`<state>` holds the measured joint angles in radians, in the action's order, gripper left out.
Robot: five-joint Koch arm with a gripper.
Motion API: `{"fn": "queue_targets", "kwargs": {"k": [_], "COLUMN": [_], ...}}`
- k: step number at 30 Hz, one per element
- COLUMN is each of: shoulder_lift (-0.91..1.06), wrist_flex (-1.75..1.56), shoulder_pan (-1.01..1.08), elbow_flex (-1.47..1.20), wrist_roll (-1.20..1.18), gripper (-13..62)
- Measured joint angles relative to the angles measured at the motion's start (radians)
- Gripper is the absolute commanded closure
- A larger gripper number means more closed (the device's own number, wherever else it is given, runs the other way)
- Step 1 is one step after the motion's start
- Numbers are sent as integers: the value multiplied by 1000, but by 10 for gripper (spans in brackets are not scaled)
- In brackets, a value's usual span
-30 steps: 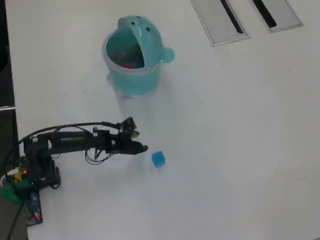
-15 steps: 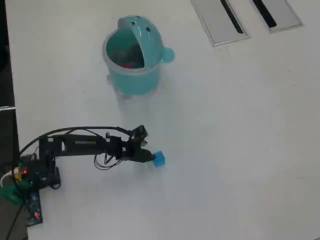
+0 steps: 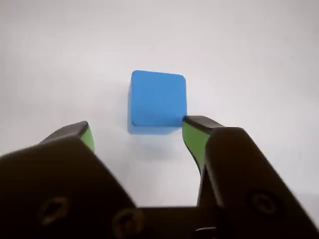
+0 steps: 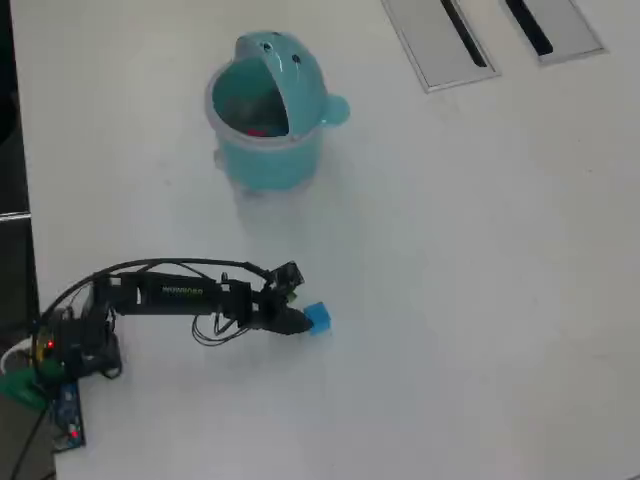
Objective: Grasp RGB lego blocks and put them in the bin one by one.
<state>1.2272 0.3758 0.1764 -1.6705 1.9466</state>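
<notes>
A blue cube [image 3: 158,101] sits on the white table just beyond my gripper [image 3: 137,130]; it also shows in the overhead view [image 4: 318,318]. The gripper is open, its black jaws with green pads spread wide. The right pad's tip [image 3: 192,133] is close to the cube's near right corner; the left pad is well apart from it. In the overhead view the gripper [image 4: 297,321] is at the cube's left side. The round teal bin [image 4: 268,110] stands far up the table with its lid flipped open. Something red [image 4: 258,130] shows inside it. The yellow-green cube is out of view.
Two grey slotted panels [image 4: 440,40] lie in the table's top right corner in the overhead view. The arm's base and wiring [image 4: 60,350] sit at the left edge. White tabletop lies to the right of and below the cube.
</notes>
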Motion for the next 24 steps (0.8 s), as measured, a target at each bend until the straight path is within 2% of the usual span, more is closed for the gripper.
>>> {"fn": "queue_targets", "kwargs": {"k": [18,24], "shoulder_lift": [-190,-207], "wrist_flex": [0,-15], "shoulder_pan": [20,21], "elbow_flex": [163,196], "wrist_roll": [-3,-71], "gripper": [163,207]}}
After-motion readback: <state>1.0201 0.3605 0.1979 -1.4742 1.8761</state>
